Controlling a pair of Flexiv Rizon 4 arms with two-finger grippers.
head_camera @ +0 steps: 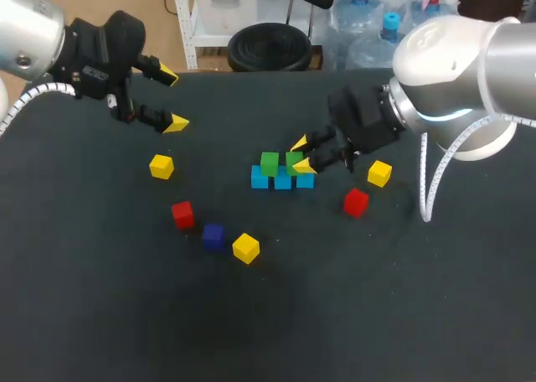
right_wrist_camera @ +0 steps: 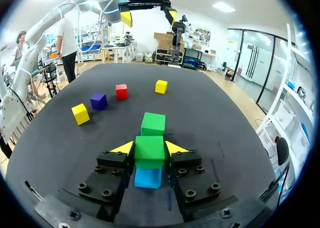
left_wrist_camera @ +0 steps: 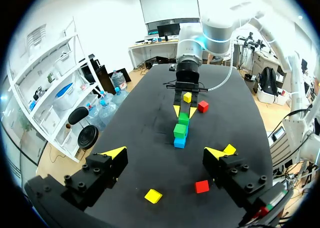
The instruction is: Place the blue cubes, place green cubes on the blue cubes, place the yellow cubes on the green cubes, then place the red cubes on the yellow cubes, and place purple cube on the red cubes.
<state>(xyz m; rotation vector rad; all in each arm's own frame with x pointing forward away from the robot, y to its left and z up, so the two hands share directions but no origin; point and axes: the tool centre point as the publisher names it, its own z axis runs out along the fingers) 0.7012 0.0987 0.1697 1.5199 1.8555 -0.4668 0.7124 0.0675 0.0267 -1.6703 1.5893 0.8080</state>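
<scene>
While the right gripper [right_wrist_camera: 150, 148] clamps a green cube [right_wrist_camera: 149, 157] atop the blue cubes [head_camera: 282, 181], the left gripper [head_camera: 172, 100] hangs wide open, well apart from them.

Bright, even light falls from overhead onto the matte black desk [head_camera: 100, 315], which stays dark and dull. The cubes [head_camera: 245, 247] throw small, soft shadows just beside them, and the right arm's white shell [head_camera: 452, 55] carries a pale sheen.

readable text: none in any view
left gripper [head_camera: 172, 100]: a small pale mark on its black body, possibly lettering, too small to make out
green cube [right_wrist_camera: 149, 151]: visible faces plain, no letters or numbers
</scene>
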